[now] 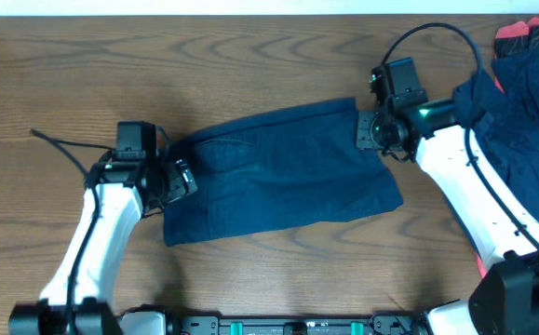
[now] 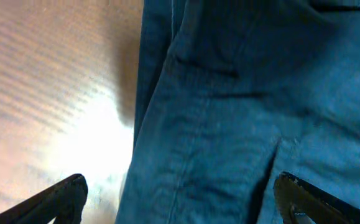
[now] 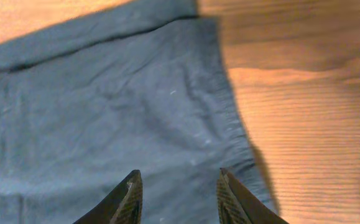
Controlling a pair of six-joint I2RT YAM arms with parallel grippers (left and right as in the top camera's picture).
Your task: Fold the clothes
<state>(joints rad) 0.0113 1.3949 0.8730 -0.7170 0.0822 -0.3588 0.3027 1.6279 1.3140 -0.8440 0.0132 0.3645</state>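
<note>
Left end effector [image 1: 181,177]: spread wide, gripping nothing, low over the left edge of the folded piece [image 1: 283,177]; one finger [image 2: 68,193] above bare bench [image 1: 250,56], the other above cloth. Right end effector [image 1: 373,130]: partly parted, empty, fingers [image 3: 129,196] well above the piece's right end. Piece: navy, matte, lightly wrinkled, lying flat as a slanted rectangle mid-bench between the two end effectors, seams showing. More navy clothes [image 1: 530,121] heaped at the far right.
</note>
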